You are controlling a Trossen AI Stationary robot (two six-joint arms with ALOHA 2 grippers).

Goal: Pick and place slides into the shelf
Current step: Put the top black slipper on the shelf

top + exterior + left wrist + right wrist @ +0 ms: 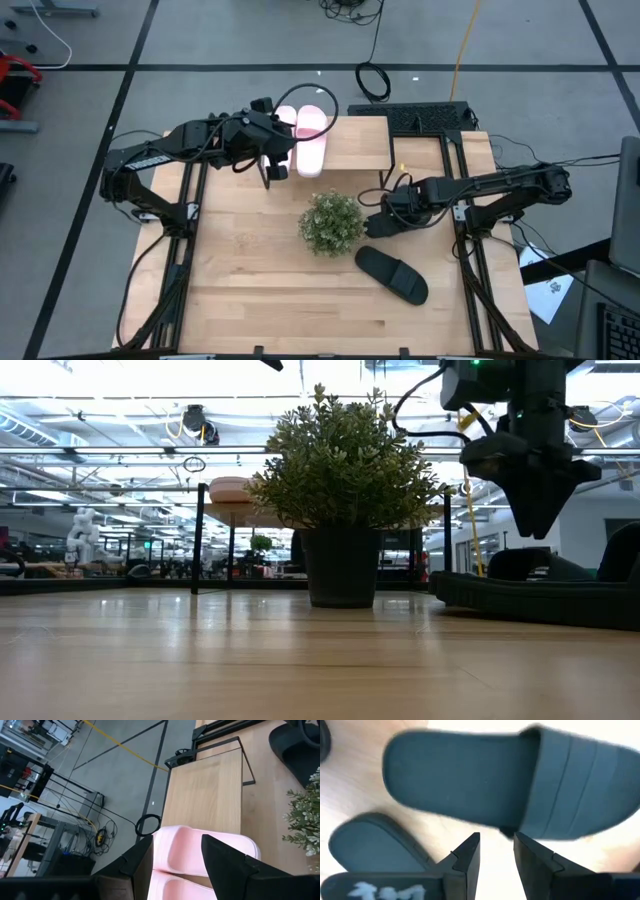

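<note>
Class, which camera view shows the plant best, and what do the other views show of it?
The low view: the plant stands whole at centre, with bushy leaves and dark pot seen side-on. The high view shows only its round leafy top, with the pot hidden. The left wrist view catches a few sprigs at the edge. The right wrist view shows only a bit of the pot at the edge.

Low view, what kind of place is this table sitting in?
Probably a robotics lab or workshop: an open hall under ceiling lights, a pale robot figure by distant benches, cables on a tape-marked floor.

Two pink slides (312, 140), two black slides (485, 780)
</note>
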